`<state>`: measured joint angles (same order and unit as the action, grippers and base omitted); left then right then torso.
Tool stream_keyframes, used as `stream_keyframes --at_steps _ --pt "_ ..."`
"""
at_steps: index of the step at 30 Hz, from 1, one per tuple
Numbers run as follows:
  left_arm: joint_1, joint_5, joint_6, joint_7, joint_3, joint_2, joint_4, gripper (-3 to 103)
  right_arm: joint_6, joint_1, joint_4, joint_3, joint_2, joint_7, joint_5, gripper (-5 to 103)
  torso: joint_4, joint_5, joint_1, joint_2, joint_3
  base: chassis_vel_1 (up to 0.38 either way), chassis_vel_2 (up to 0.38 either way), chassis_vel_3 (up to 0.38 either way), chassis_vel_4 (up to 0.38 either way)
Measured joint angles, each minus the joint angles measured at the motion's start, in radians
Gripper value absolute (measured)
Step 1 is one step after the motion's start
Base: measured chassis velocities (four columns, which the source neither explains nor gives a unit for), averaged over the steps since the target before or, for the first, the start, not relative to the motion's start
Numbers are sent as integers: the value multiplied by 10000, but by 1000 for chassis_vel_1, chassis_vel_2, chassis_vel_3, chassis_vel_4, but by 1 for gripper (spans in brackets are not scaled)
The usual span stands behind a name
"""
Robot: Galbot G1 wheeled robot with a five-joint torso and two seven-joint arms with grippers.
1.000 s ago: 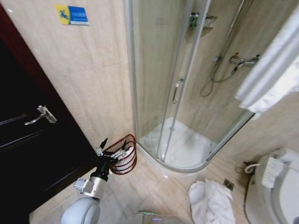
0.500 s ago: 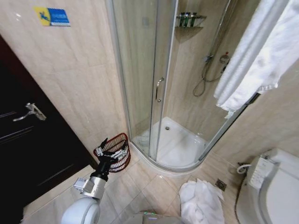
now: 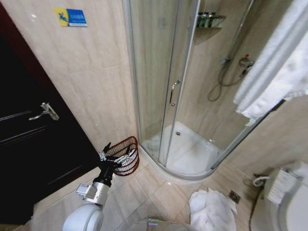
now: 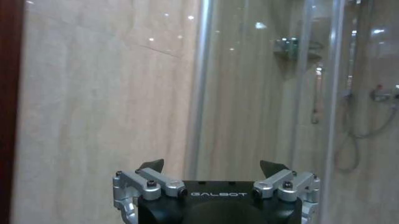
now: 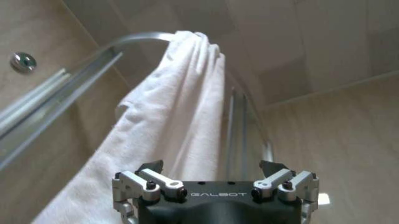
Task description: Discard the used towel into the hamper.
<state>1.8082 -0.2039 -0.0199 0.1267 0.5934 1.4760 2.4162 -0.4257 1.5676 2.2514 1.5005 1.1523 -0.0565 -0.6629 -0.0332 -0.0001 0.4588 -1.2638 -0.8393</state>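
Towel [image 5: 168, 116] hangs just beyond right fingers [image 5: 151, 166], spread, empty; left fingers [image 4: 151, 164] spread.

Black left gripper [image 4: 212, 169]; prob. silver knuckles

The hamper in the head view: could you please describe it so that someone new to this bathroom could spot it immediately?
Start at the curved glass shower enclosure and follow its left edge down to the floor. There, against the beige tiled wall between the shower and the dark door, stands the hamper, just beyond the open left gripper. It is the only dark red-brown open-weave wire basket; the white towels nearby are cloth.
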Motion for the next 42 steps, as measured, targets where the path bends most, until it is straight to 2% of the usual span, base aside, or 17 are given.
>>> stream_keyframes --at_steps 10,14,16,20,23,27,32,34,35,37,40,41,42 --pt "1 0 0 0 0 -1 0 100 664 -447 -268 491 -732 124 -368 100 1 2 -33 71 39 104 110 94 106" --pt "0 0 0 0 0 -1 0 100 1067 -715 -356 898 -1249 182 -696 100 -1 3 -55 128 67 128 127 126 125" --pt "0 0 0 0 1 0 0 100 1421 -917 -490 1335 -1768 326 -848 100 -5 1 -66 150 80 111 132 108 111" --pt "0 0 0 0 0 1 0 100 1653 -966 -562 1690 -2129 435 -1008 100 -5 1 -68 157 83 66 80 79 63" --pt "0 0 0 0 0 0 0 100 2050 -948 -643 2345 -2707 561 -1454 100 8 -1 -72 159 87 0 0 0 0" --pt "0 0 0 1 0 0 0 100 2145 -923 -751 2595 -3080 573 -1784 100 7 3 -73 159 87 0 0 0 0" --pt "0 0 0 1 0 1 0 100 2294 -1057 -1523 3113 -4355 474 -2180 100 1 1 -72 158 85 0 0 0 0" --pt "0 0 0 1 0 -1 0 100 2331 -1103 -1643 3159 -4531 469 -2240 100 2 3 -71 158 85 0 0 0 0" --pt "0 0 0 1 0 0 0 100 2465 -1298 -2001 3248 -5111 493 -2420 100 2 2 -71 157 84 0 0 0 0" --pt "0 0 0 1 0 0 0 100 2545 -1387 -2138 3253 -5324 566 -2426 100 2 2 -71 156 84 0 0 0 0" --pt "0 0 0 1 0 0 0 100 2923 -1926 -2789 3234 -6489 861 -2411 100 1 -1 -69 154 82 0 0 0 0" --pt "0 0 0 1 0 0 0 100 2923 -1926 -2789 3234 -6489 861 -2411 100 1 -1 -69 154 82 0 0 0 0" --pt "0 0 0 2 0 0 0 100 3025 -2167 -2978 3176 -6861 938 -2423 100 -1 -1 -68 153 82 0 0 0 0"
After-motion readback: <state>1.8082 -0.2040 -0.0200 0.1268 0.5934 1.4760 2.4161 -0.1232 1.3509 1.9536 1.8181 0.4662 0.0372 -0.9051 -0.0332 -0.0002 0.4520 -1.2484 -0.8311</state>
